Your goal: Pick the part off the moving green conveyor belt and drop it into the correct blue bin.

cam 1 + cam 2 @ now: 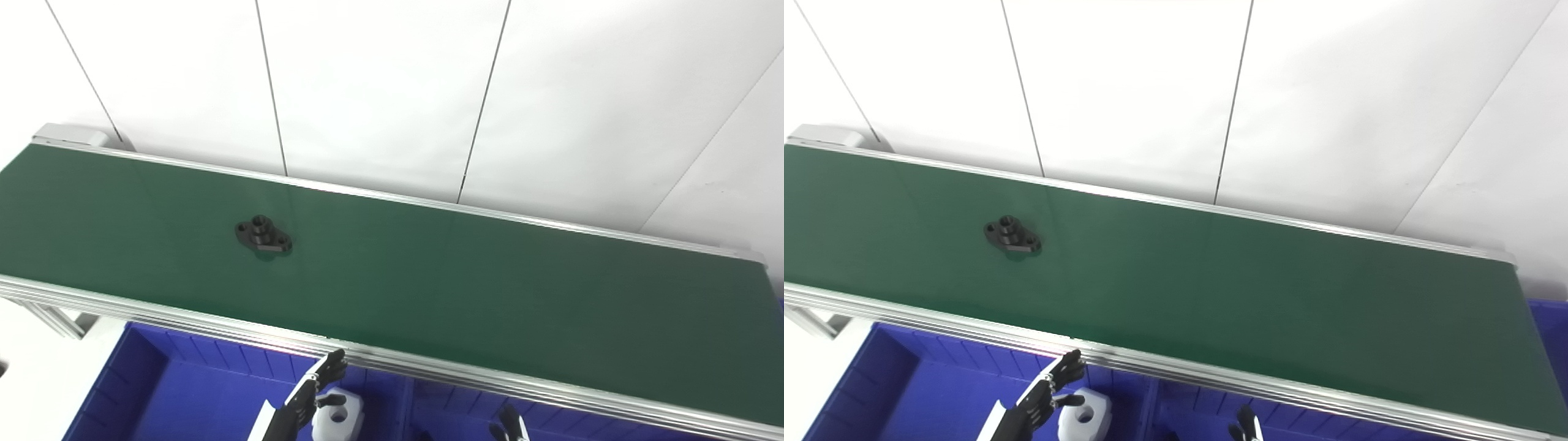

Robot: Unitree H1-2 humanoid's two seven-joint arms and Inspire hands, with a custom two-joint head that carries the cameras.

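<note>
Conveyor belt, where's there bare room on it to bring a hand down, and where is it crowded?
The green belt is bare everywhere right of the black part, from far rail to near rail, and bare again left of it. It is crowded below the near rail: the left hand hovers by a white part in the blue bin.

No readable text, labels, brands or numbers anywhere. Green belt [429,275], black part [263,237], blue bin [184,392], white part [337,416] and wall panels [380,92] all carry no markings.
</note>
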